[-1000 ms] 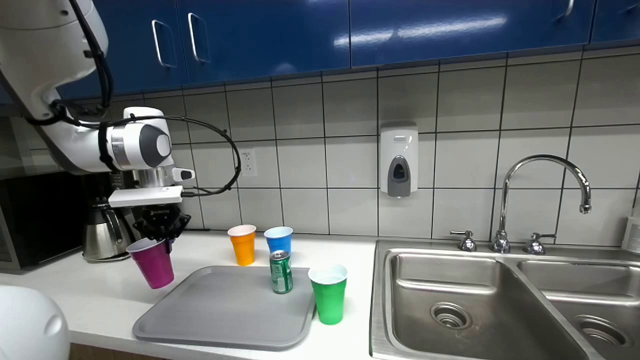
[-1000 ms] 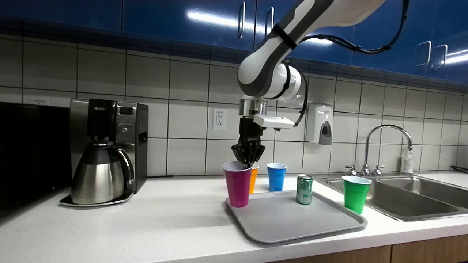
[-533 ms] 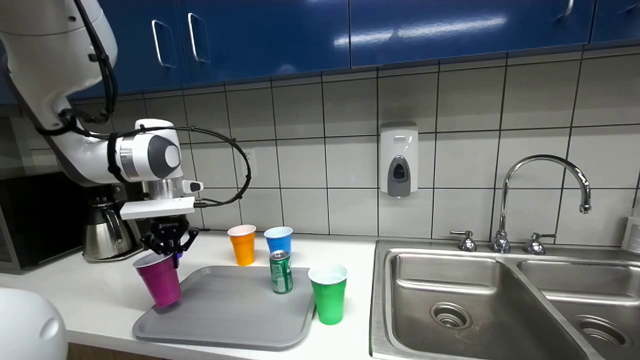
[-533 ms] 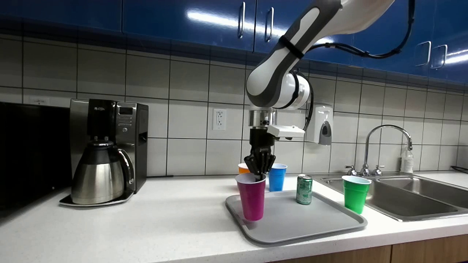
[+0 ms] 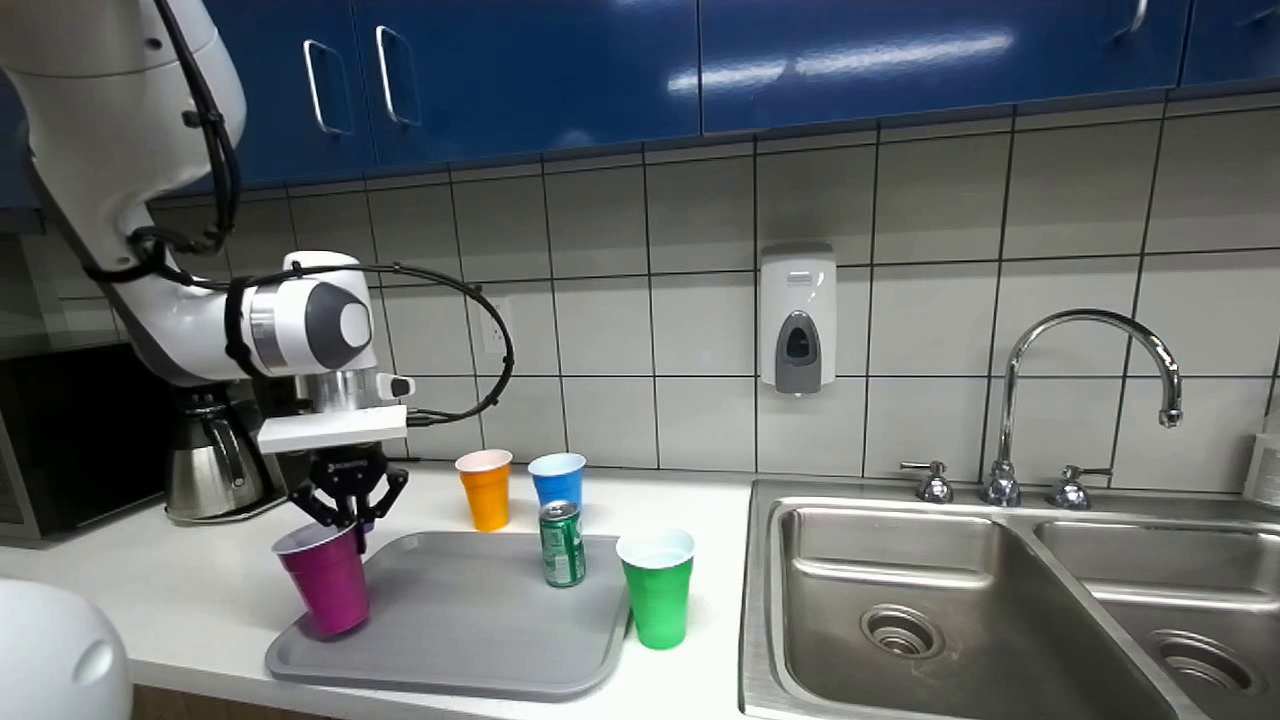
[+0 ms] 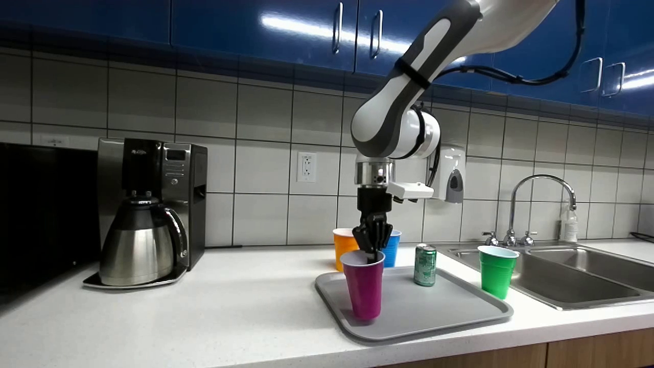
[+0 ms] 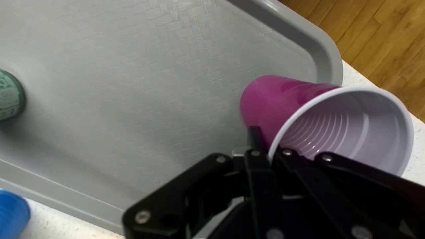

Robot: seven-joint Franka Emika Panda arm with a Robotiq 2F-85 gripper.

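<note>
A magenta cup with a pale inside (image 7: 265, 96) hangs from my gripper (image 7: 269, 146), which is shut on its rim. One finger lies outside the cup wall and the other goes inside. In an exterior view the cup (image 5: 328, 595) leans, its base toward the lower right, over the left part of the grey tray (image 5: 480, 620). Whether the base touches the tray I cannot tell. A green can (image 6: 424, 266) stands upright on the tray, away from the gripper (image 6: 374, 258). Part of the can (image 7: 10, 96) shows at the wrist view's left edge.
Orange (image 5: 487, 495) and blue (image 5: 556, 478) cups stand behind the tray. A green cup (image 6: 496, 273) stands beside it, near the steel sink (image 5: 900, 560). A coffee maker (image 6: 191, 204) with a steel carafe (image 6: 138, 250) is further left. Blue cupboards (image 5: 540, 80) hang above.
My gripper has moved down and to the right in both exterior views, carrying the magenta cup along. The cup now hangs lower over the tray. The other cups and the can have stayed put.
</note>
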